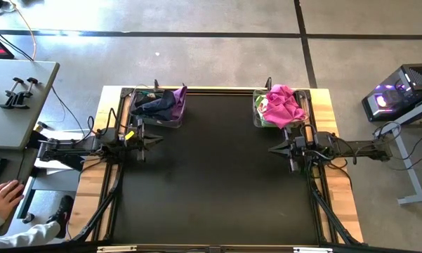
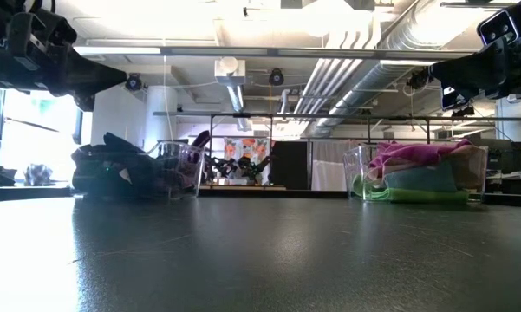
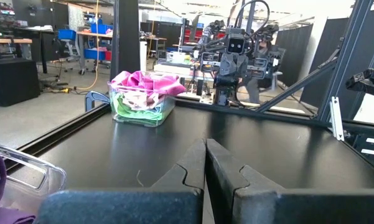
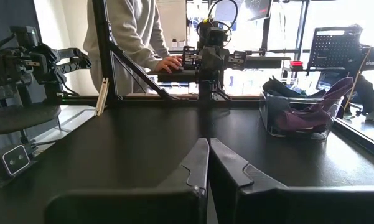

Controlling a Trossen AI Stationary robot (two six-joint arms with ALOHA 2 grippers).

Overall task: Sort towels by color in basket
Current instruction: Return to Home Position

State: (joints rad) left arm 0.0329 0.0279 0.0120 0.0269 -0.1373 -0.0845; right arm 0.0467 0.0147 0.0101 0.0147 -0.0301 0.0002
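Pinched closed and empty, left gripper (image 3: pixel 205 146) and right gripper (image 4: pixel 209 144) hover near home; towels (image 1: pixel 282 104) are binned, so only parking seems left.

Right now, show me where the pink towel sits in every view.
High view: the pink towel tops the clear bin at the upper right corner of the black mat, near the right gripper.
Low view: the towel is right of centre, heaped above the bin's rim.
Left wrist view: the towel is left of centre, beyond the left gripper.
Right wrist view: not in it; the other bin holds dark towels.
Shared landmark: the black mat.
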